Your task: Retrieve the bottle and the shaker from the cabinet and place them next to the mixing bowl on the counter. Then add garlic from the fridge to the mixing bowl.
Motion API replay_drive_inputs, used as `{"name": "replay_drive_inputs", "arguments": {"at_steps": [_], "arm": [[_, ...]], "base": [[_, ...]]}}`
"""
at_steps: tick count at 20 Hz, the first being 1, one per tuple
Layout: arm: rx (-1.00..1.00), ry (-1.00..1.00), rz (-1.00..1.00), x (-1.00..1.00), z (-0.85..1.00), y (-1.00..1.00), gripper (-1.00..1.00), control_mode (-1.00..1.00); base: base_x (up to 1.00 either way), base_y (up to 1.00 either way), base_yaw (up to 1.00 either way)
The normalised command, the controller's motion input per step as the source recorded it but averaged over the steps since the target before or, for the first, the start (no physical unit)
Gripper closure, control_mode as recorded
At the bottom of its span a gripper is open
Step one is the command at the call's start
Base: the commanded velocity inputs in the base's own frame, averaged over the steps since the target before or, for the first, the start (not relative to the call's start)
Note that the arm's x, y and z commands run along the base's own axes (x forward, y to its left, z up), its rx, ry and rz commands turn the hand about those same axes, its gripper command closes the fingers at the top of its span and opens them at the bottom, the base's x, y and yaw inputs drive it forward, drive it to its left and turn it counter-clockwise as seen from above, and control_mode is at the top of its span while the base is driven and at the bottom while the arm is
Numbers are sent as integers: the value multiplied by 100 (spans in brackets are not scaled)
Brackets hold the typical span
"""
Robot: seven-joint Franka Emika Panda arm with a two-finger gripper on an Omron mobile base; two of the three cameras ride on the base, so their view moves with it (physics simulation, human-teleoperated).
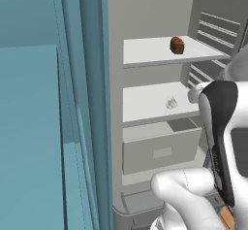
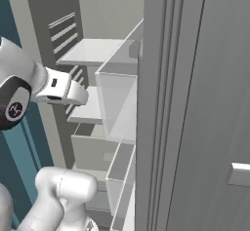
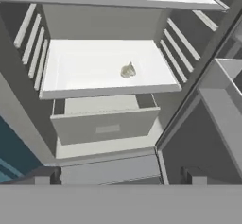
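Garlic [image 3: 127, 70] lies pale and small on the fridge's [image 1: 160, 151] middle shelf [image 3: 85, 72], toward its right half, clear of the edges; its shape is too blurred to make out cloves. Nearest the camera, the gripper [image 3: 122, 176] shows just its two dark fingertips [image 3: 45, 176] at the bottom of the hand view, set wide apart with nothing between them. Below the middle shelf a pale grey drawer [image 1: 162, 151] stands partly pulled out. In the left base view the arm's dark forearm covers the shelf's right end. Farther up, a brown lump [image 1: 177, 45] sits on the upper shelf [image 1: 145, 49], cut off in the hand view. The open door's inner bins [image 2: 117, 108] block much of the interior in the right base view.
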Motion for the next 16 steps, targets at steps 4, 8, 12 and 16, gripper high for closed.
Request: {"name": "replay_drive_inputs", "arguments": {"at_steps": [4, 8, 12, 16], "arm": [[-8, 0, 0, 71, -67, -17, -100, -100], [-2, 0, 0, 81, -66, -6, -100, -100], [0, 0, 0, 93, -38, -6, -100, -100], [0, 1, 1, 98, -3, -38, -100, -100]], "base": [[0, 0, 0], [0, 0, 0], [0, 0, 0], [0, 0, 0]]}}
